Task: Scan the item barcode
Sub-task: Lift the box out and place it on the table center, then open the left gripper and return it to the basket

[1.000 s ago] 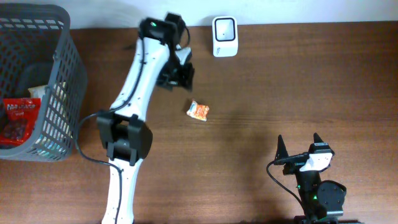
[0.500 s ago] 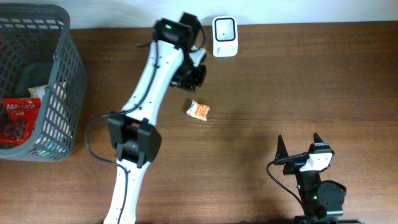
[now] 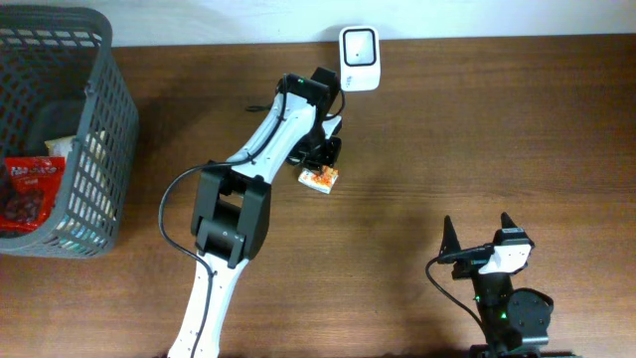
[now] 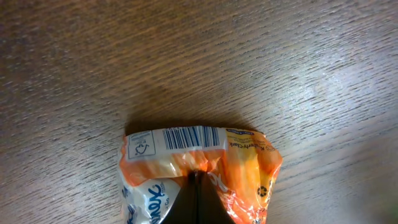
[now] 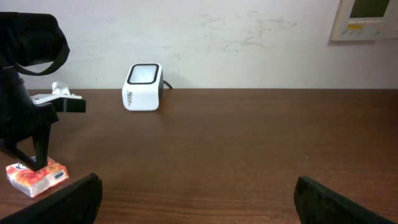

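A small orange and white packet (image 3: 319, 179) lies on the wooden table, its barcode (image 4: 190, 137) facing up along the far edge in the left wrist view. My left gripper (image 4: 196, 182) is shut, and its joined tips rest on top of the packet (image 4: 249, 168), where the wrapper puckers. From the right wrist view the left gripper (image 5: 40, 163) stands upright on the packet (image 5: 37, 177). The white scanner (image 3: 359, 58) sits at the table's back edge, just beyond the left arm. My right gripper (image 3: 477, 237) stands open near the front right, with nothing between its fingers (image 5: 62, 202).
A dark mesh basket (image 3: 104, 119) stands at the left edge, holding a red packet (image 3: 30, 189) and other items. A white wall rises behind the scanner (image 5: 143, 87). Bare wood stretches between the two arms.
The left arm swung forward and right from beside the scanner, bringing its gripper down onto the packet. Its jaws went from open to shut on the way. The right arm stayed still.
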{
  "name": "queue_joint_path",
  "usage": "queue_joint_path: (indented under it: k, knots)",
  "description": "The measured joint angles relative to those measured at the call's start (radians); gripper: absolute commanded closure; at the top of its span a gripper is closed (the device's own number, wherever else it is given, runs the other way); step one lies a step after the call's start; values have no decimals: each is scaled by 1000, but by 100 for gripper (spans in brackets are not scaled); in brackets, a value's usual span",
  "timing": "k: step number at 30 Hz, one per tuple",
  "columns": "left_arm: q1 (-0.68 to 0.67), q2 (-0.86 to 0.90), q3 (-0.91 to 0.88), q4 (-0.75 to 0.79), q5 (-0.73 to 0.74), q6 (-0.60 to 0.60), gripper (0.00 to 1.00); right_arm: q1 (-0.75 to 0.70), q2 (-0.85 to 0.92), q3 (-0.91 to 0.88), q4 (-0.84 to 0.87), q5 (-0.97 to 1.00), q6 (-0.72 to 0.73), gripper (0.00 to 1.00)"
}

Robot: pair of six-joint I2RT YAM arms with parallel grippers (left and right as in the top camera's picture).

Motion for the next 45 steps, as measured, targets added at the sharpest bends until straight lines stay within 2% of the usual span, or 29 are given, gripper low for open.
queue_joint_path:
  k: [5, 8, 11, 16, 20, 21, 22, 26, 29, 32, 34, 40, 43, 45]
  knots:
    - [1, 7, 56, -137, 3, 0, 100, 0, 0, 0, 0, 0, 0, 2]
    - [3, 12, 199, -245, 4, 0, 100, 0, 0, 0, 0, 0, 0, 2]
    - [8, 11, 337, -289, 3, 0, 100, 0, 0, 0, 0, 0, 0, 2]
    - [16, 12, 451, -377, -21, 0, 100, 0, 0, 0, 0, 0, -1, 2]
    - [65, -6, 569, -383, -50, 0, 99, 0, 0, 0, 0, 0, -1, 2]
    - [81, -18, 584, -383, -52, 0, 89, 0, 0, 0, 0, 0, -1, 2]
    - [111, -40, 604, -382, -55, 0, 86, 0, 0, 0, 0, 0, 0, 2]
    - [222, -182, 629, -382, -77, -3, 85, 0, 0, 0, 0, 0, 0, 2]
    - [319, -324, 644, -381, -122, -3, 69, 0, 0, 0, 0, 0, 0, 2]
    - [443, -456, 660, -378, -154, -8, 60, 0, 0, 0, 0, 0, 0, 2]
    - [539, -507, 669, -371, -163, -10, 47, 0, 0, 0, 0, 0, 0, 2]
    - [838, -506, 666, -358, -180, -55, 34, 0, 0, 0, 0, 0, -1, 2]
    - [947, -469, 649, -355, -184, -108, 22, 0, 0, 0, 0, 0, 0, 2]
    - [997, -448, 625, -356, -184, -139, 9, 0, 0, 0, 0, 0, 0, 2]
